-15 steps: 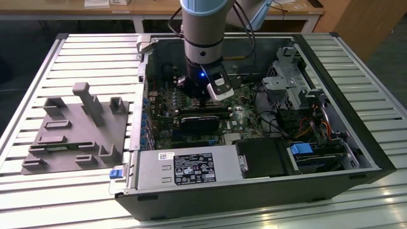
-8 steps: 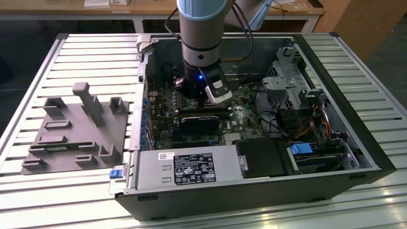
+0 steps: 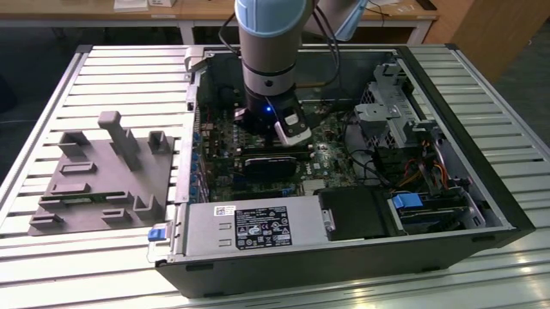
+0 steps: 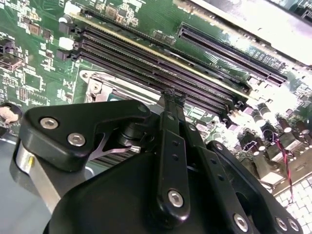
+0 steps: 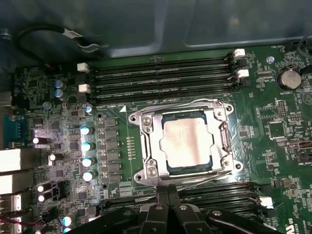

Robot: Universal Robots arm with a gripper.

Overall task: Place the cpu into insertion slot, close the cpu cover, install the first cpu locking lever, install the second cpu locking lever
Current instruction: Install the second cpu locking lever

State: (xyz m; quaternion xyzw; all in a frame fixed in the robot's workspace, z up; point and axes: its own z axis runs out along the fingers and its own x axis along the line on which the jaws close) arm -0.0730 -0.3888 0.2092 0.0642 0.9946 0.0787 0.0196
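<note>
First wrist view: silver cpu (image 5: 189, 142) seated under shut cpu cover (image 5: 152, 141), gripper (image 5: 168, 194) fingers pinched together at 6 o'clock edge, memory slots (image 5: 163, 78) crowding 12

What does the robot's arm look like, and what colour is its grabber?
In the exterior view the arm is a thick silver-grey tube with a pale blue cap at its top joint. Lower down sits a black wrist part with a small blue light, plus a white and black block on its side. Dark cables run behind it. In the second wrist view the gripper is black, made of linked bars with shiny silver screws.
</note>
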